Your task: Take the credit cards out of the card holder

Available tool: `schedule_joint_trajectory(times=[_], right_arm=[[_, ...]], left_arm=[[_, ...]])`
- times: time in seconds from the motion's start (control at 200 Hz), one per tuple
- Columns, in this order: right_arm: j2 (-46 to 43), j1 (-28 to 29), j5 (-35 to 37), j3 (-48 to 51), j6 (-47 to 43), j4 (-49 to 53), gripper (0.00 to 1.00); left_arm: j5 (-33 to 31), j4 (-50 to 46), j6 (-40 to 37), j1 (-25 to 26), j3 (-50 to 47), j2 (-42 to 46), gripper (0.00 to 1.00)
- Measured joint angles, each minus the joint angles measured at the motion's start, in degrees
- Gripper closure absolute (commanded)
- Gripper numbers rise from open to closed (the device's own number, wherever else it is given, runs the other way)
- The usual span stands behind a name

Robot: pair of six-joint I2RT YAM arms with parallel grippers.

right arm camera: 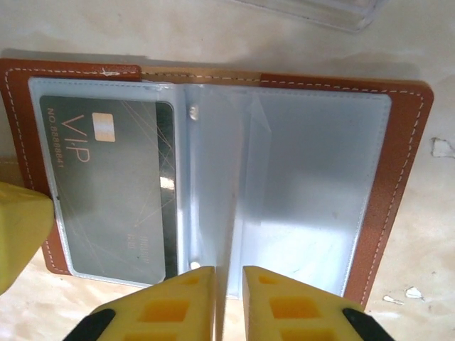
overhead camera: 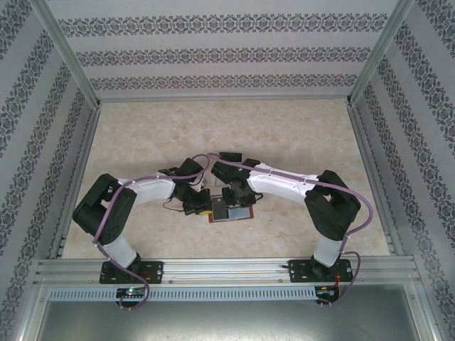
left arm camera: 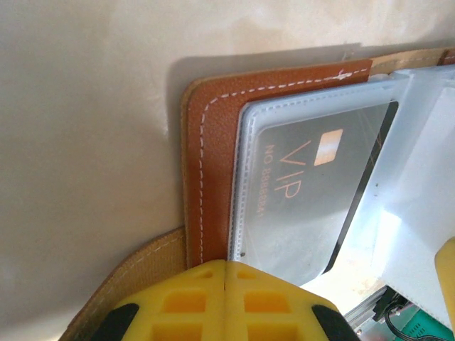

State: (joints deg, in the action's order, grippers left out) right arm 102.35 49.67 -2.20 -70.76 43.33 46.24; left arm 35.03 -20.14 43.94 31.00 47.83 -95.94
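A dark grey "VIP" credit card (right arm camera: pixel 106 192) sits tucked inside a clear plastic sleeve (right arm camera: pixel 313 185). It is in the half of the open reddish-brown leather card holder (right arm camera: pixel 405 177) nearest the left gripper. The holder lies flat on the pale marbled table (overhead camera: pixel 284 135), towards its near edge, between the two arms.

The left gripper (left arm camera: pixel 226 298) has its yellow fingers pressed together at the holder's corner, by the tan strap (left arm camera: pixel 135 277). The right gripper (right arm camera: pixel 229 298) has its fingers almost together at the sleeve's middle fold. I cannot tell whether plastic is caught between them.

The likely trouble is the right fingers pinching sleeve rather than card, so the whole holder lifts. The snug pocket could also drag the holder sideways, since only one corner looks pinned.

A transparent plastic tray (right arm camera: pixel 320 11) lies just beyond the holder, clear of the work.
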Motion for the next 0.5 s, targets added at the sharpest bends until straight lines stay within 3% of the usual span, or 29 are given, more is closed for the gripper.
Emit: schedule_joint_trajectory(times=[0.235,0.5], right_arm=[[-0.4,0.0,0.0,0.5,-0.2,0.2,0.99],[-0.6,-0.6,0.1,2.8,-0.2,-0.2,1.00]], left_arm=[[0.2,0.0,0.0,0.0,0.2,-0.2,0.99],[0.7,-0.2,0.0,0.0,1.0,-1.1,0.99]])
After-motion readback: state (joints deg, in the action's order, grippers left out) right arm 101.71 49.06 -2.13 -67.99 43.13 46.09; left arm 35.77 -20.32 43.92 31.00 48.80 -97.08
